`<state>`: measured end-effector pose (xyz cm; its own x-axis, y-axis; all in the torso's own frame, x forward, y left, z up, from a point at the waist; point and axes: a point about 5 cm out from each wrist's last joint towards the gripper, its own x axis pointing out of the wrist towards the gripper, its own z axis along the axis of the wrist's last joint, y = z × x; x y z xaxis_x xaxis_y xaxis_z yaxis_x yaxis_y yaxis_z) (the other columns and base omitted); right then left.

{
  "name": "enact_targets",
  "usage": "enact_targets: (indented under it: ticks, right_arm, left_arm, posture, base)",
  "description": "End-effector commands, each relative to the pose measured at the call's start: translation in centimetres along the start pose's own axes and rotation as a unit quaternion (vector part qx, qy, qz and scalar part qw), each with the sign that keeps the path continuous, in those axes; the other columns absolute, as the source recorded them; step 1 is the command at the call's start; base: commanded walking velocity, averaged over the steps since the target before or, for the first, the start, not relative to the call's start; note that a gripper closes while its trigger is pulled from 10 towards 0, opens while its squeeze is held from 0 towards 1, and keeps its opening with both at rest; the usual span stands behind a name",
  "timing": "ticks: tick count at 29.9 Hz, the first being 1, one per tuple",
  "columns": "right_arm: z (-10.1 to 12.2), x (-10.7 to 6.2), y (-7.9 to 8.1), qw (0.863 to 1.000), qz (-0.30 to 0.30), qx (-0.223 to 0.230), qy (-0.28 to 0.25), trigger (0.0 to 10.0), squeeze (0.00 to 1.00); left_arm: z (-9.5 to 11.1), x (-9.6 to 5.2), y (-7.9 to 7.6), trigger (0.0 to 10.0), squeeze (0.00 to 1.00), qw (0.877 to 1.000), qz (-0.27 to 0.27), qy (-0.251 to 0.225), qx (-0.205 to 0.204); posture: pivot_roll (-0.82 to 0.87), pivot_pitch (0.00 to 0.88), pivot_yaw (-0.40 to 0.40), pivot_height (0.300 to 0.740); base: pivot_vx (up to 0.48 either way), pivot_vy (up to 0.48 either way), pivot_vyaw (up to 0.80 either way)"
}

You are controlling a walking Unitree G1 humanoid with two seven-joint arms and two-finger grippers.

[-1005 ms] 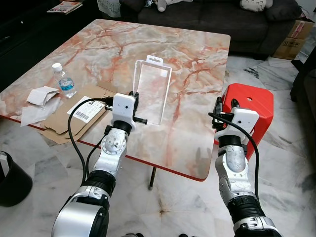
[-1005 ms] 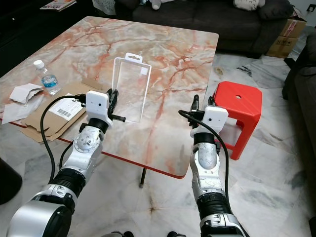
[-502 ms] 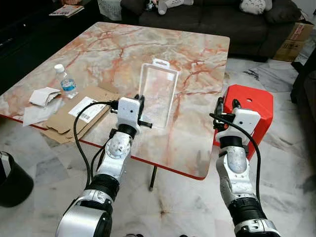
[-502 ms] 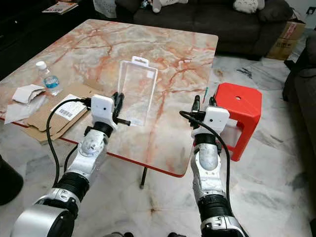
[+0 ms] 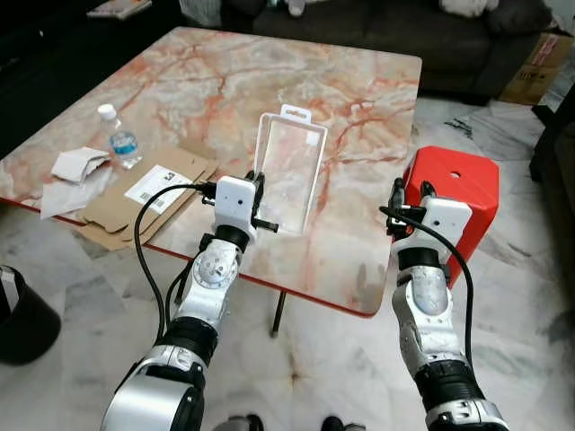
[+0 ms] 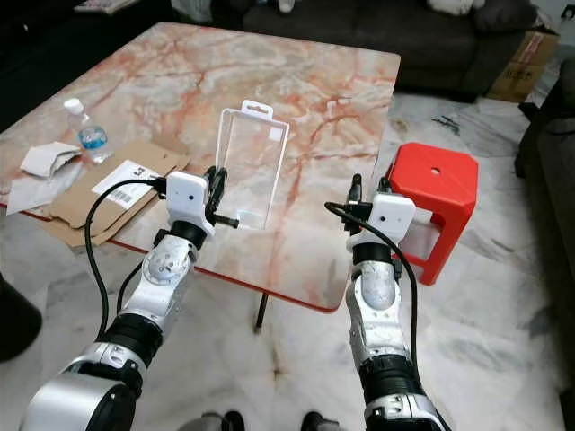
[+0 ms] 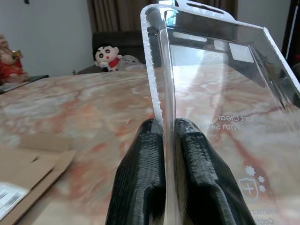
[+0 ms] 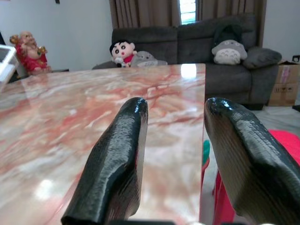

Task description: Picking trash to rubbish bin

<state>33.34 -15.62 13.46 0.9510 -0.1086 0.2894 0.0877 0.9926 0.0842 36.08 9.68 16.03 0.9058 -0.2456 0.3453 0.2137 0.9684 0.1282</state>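
Now | left gripper [image 7: 164,140] pinching clear plastic package [image 5: 289,171] | rectangular, transparent, upright

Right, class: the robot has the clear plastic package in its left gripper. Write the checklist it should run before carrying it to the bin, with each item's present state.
1. Left gripper shut on the clear plastic package: ok, both fingers pinch its edge.
2. Package lifted off the marble table: cannot tell.
3. Right gripper free: ok, open and holding nothing.
4. Black bin located: ok, on the floor to the robot's left.
5. Remaining trash noted: ok, water bottle, cardboard, crumpled paper.
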Motion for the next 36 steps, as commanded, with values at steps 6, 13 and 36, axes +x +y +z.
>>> enact_targets:
  ticks: [6,13,36]
  right_arm:
    - [0.32,0.14,0.25,1.0,0.003,0.003,-0.005,10.0,0.0]
    - [0.4,0.18,0.25,1.0,0.003,0.003,-0.005,10.0,0.0]
    - [0.44,0.32,0.39,1.0,0.004,0.004,-0.003,10.0,0.0]
  left_arm:
    - [0.33,0.1,0.18,10.0,0.0,1.0,0.001,-0.007,-0.002]
    - [0.33,0.15,0.12,10.0,0.0,1.0,0.0,-0.006,-0.004]
    - [0.48,0.28,0.39,10.0,0.0,1.0,0.007,-0.007,-0.006]
  posture:
    - [0.1,0.126,0.016,0.74]
    - [0.1,0.126,0.016,0.74]
    - [0.1,0.126,0.014,0.74]
  base:
    - [0.0,0.0,0.0]
    - [0.0,0.0,0.0]
    - [-0.054,0.0,0.0]
